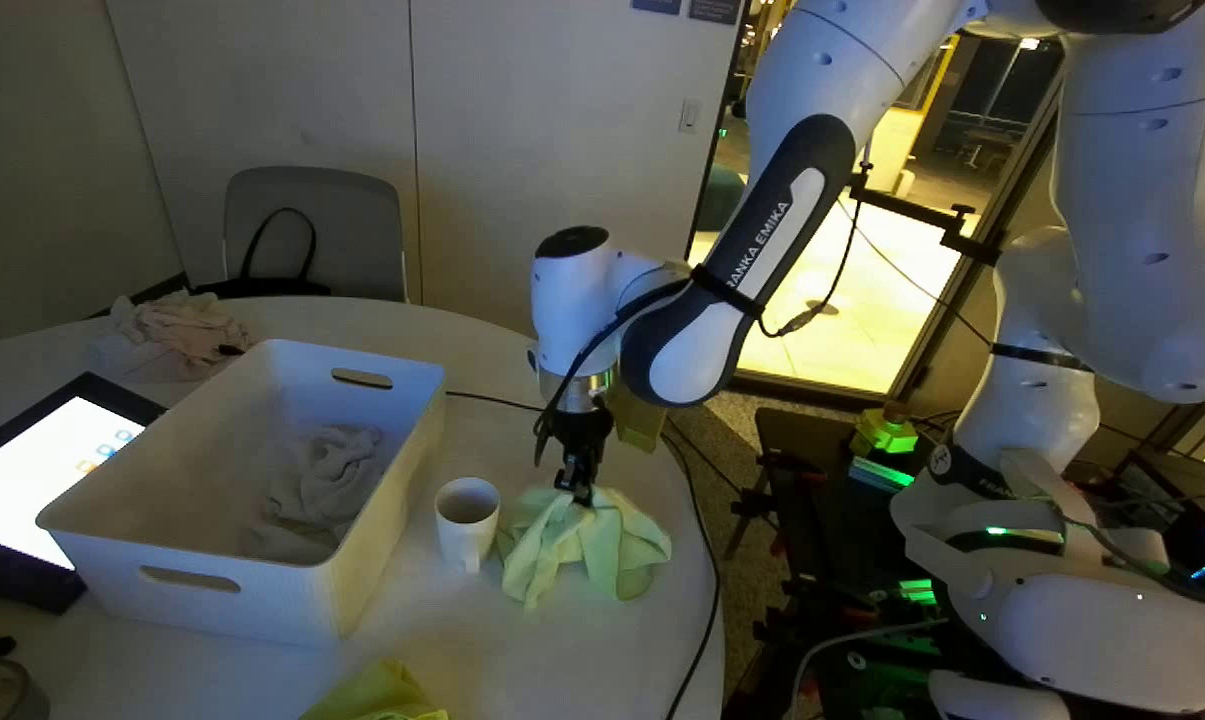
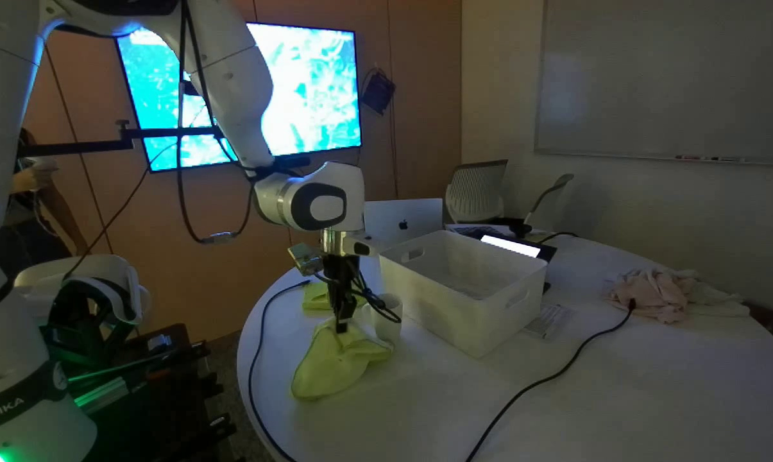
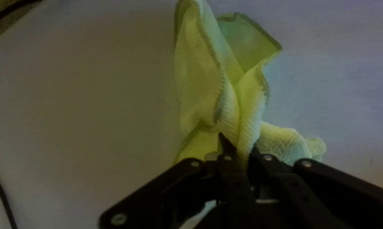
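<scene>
As a raised fold (image 3: pixel 250 124) likely offered easy purchase, the gripper (image 1: pixel 579 492) pinched the green cloth (image 1: pixel 587 555) on the table (image 1: pixel 522 660), with a mug (image 1: pixel 465 530) at the cloth's nine o'clock in an exterior view.

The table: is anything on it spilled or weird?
I can't see a spill, and the white mug stands upright. The pinkish cloth looks a bit messy: it's crumpled in a heap on the table instead of folded. The green cloth is bunched up too, pinched in the gripper.
</scene>
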